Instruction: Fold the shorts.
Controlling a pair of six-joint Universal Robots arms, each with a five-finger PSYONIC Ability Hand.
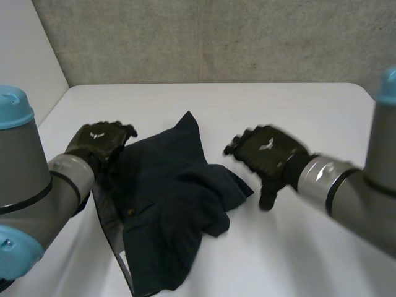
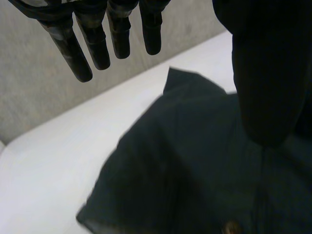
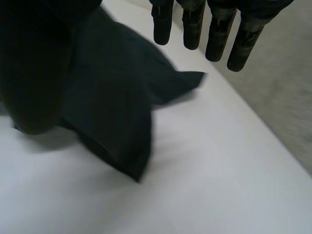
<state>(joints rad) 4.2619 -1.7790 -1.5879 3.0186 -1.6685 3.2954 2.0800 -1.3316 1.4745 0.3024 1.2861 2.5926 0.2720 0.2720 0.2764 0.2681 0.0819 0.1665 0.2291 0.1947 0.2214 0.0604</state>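
The shorts (image 1: pixel 167 204) are dark, almost black, and lie crumpled in a loose heap on the white surface (image 1: pixel 297 247) between my two hands. One pointed corner reaches toward the grey wall (image 1: pixel 216 37). The right side is folded over itself into a thick flap, and a paler grey band runs along the near left edge. A small brown button (image 1: pixel 130 212) sits on the cloth near that band.

My left hand (image 1: pixel 99 141) is at the far left edge of the shorts, back upward. In the left wrist view its fingers (image 2: pixel 97 44) hang straight and slightly apart above the cloth, the thumb (image 2: pixel 268 73) is a dark mass beside them, and nothing is held between them.

My right hand (image 1: pixel 269 154) hovers over bare surface just beside the right flap, with the arm coming in from the right. In the right wrist view its fingers (image 3: pixel 217 34) are straight, apart and empty, with the pointed corner of the shorts beneath them.

The back of each hand carries a small white winged emblem. I cannot read any lettering there or on the shorts.
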